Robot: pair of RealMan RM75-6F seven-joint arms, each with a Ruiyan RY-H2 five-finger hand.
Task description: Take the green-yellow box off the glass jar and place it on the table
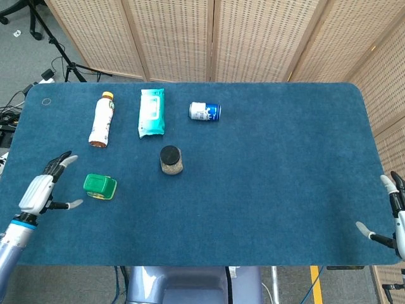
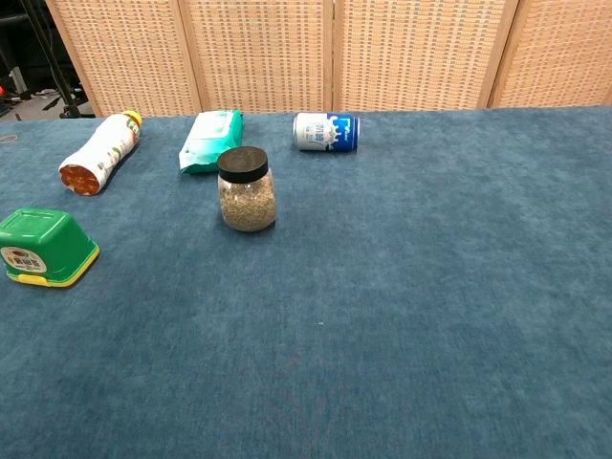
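Your blue-carpeted table (image 1: 272,171) fills the view, backed by woven folding screens (image 1: 209,38), with a tripod and cables on the grey floor past its far left corner. Toward the far edge lie a wipes pack (image 1: 151,112), a bottle (image 1: 101,119) and a blue can (image 1: 204,111), all on their sides, and nearer the middle the glass jar (image 1: 171,159) stands upright, its black lid bare. The green-yellow box (image 1: 99,186) sits on the table near the left edge, well apart from the jar; your left hand (image 1: 39,190) hovers just beside it, fingers spread, holding nothing, and your right hand (image 1: 393,218) at the near right corner is likewise spread and holds nothing.
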